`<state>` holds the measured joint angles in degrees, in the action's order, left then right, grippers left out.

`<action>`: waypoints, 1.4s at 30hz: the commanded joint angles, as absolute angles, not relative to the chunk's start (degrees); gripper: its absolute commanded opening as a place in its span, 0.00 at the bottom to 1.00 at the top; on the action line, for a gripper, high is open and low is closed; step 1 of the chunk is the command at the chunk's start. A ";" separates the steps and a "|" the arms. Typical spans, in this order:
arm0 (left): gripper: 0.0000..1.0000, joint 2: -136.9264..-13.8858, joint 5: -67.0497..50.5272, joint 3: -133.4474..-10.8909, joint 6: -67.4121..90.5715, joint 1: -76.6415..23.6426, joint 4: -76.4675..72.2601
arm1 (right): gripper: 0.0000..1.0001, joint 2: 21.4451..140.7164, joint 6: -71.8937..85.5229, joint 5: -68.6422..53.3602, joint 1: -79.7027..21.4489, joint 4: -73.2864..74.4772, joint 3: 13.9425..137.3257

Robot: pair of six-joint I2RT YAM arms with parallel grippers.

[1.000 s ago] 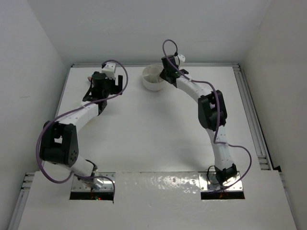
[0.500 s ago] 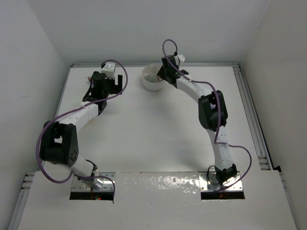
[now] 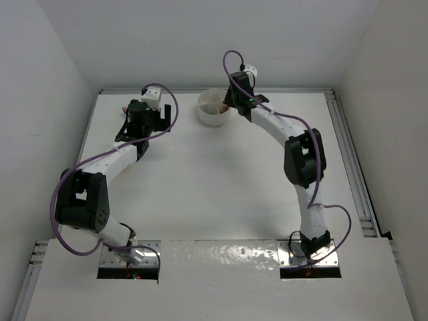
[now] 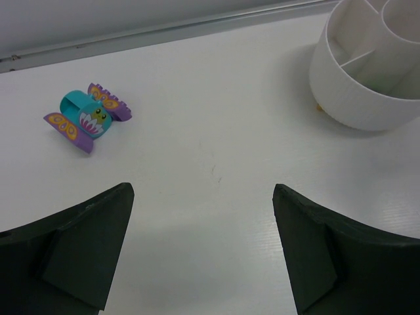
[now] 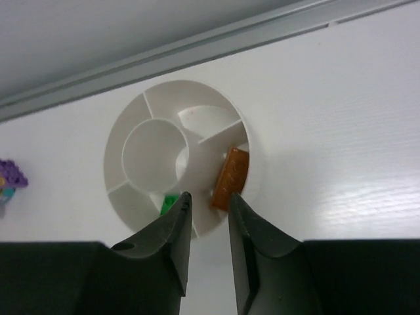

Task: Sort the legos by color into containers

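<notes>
The round white dish (image 3: 212, 115) stands at the back middle of the table. In the right wrist view the dish (image 5: 131, 118) has a central well and curved sections. An orange brick (image 5: 231, 178) lies in its right section and a green brick (image 5: 169, 204) in a near section. My right gripper (image 5: 209, 200) hangs above the dish's near rim, its jaws a narrow gap apart and empty; it also shows in the top view (image 3: 232, 100). My left gripper (image 4: 203, 197) is wide open and empty above bare table. A teal and purple lego piece (image 4: 87, 117) lies ahead of it to the left.
The dish's outer wall (image 4: 354, 92) is at the upper right of the left wrist view, with a tiny yellow bit (image 4: 319, 108) at its foot. A purple lego (image 5: 12, 177) lies at the left edge of the right wrist view. The back wall rail (image 4: 164, 29) is close behind.
My right arm has risen a little over the dish, and an orange spot now shows inside the dish. The left arm has not moved.
</notes>
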<state>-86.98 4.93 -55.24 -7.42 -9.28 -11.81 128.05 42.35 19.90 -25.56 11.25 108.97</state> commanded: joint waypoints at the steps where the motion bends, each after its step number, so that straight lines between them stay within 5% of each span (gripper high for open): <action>1: 0.86 -84.21 4.13 -55.99 -7.47 -8.70 -14.15 | 0.28 112.46 28.49 20.22 -23.83 11.67 102.86; 2: 0.86 -83.85 3.52 -55.64 -7.73 -8.70 -14.50 | 0.28 110.15 27.43 18.13 -22.43 15.08 100.31; 6: 0.86 -82.44 1.23 -53.53 -8.44 -8.70 -16.43 | 0.60 103.89 30.31 1.37 -8.75 24.23 87.21; 9: 0.86 -82.79 -0.69 -53.96 -7.83 -8.70 -16.52 | 0.77 106.69 33.57 -0.01 -1.96 34.78 88.32; 15: 0.85 -83.93 -2.90 -55.37 -7.82 -8.70 -16.00 | 0.85 113.64 32.87 16.95 -0.36 40.34 95.08; 35: 0.85 -84.64 -1.41 -55.81 -6.42 -8.70 -15.47 | 0.71 127.88 34.01 12.39 1.93 39.99 104.42; 42: 0.85 -84.55 -1.50 -55.99 -6.33 -8.70 -15.64 | 0.57 129.37 33.40 10.63 1.85 38.58 103.45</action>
